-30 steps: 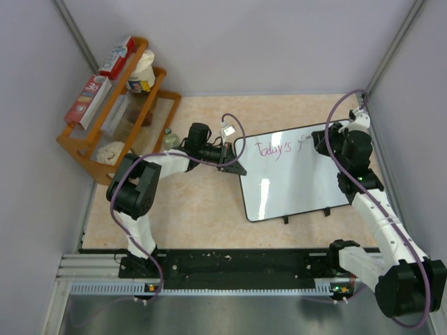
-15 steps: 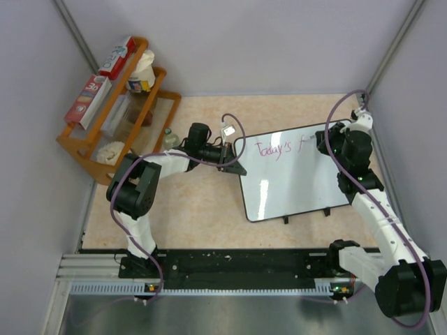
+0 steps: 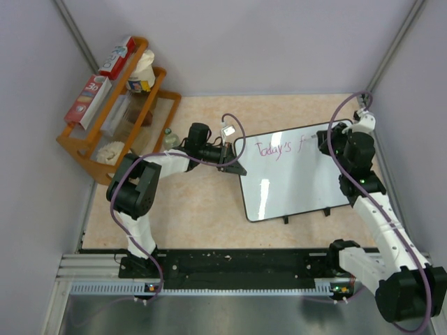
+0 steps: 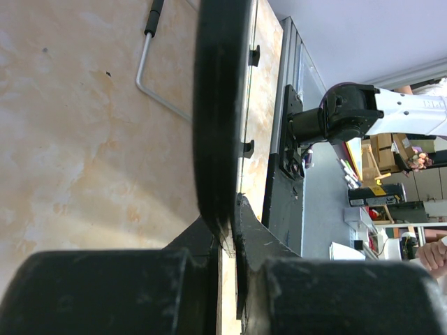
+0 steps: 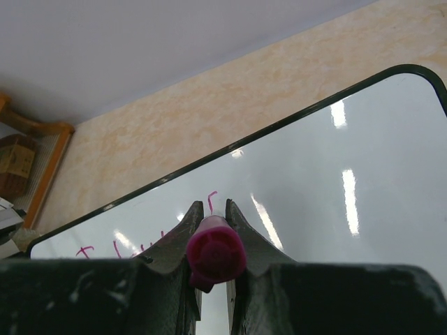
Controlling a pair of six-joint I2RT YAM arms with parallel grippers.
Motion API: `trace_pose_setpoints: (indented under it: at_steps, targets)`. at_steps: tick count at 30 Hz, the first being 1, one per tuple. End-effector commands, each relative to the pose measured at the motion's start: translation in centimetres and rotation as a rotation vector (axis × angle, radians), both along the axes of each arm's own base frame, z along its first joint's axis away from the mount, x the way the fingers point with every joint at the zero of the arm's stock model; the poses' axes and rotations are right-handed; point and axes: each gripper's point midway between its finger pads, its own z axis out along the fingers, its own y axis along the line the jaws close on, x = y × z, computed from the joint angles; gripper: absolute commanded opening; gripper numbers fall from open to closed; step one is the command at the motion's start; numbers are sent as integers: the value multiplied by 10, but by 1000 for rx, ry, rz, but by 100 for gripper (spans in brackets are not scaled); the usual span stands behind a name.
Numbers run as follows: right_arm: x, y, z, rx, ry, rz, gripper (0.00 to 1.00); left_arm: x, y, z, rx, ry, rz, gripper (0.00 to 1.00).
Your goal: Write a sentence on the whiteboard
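The whiteboard (image 3: pixel 293 174) lies on the table, tilted, with a black frame and small feet. Pink handwriting (image 3: pixel 274 149) on it reads "Today's" plus the start of an "f". My left gripper (image 3: pixel 234 166) is shut on the board's left edge (image 4: pixel 220 139), clamping the black frame. My right gripper (image 3: pixel 323 142) is shut on a magenta marker (image 5: pixel 215 252) over the board's upper right part; the fresh pink stroke (image 5: pixel 211 199) shows just beyond the fingertips. The marker's tip is hidden by its body.
A wooden rack (image 3: pixel 115 105) with boxes and jars stands at the back left. Grey walls enclose the table on three sides. A black rail (image 3: pixel 230 265) runs along the near edge. A metal foot of the board (image 4: pixel 157 84) shows in the left wrist view.
My right gripper has shifted slightly right along the top line with the marker, and the "f" stroke has grown a little. The left arm and board have not moved.
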Motion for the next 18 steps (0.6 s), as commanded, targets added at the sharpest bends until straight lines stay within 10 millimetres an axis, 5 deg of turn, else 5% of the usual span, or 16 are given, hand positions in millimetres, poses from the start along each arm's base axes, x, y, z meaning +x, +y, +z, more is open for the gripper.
trace_pose_setpoints:
  at_steps: [1,18]
  targets:
    - [8,-3,16,0,-41,-14,0,-21,2,-12,22,-24,-57,0]
    - [1,-2,-16,-12,32,-1,0,-21,2,-11,22,-25,-56,0]
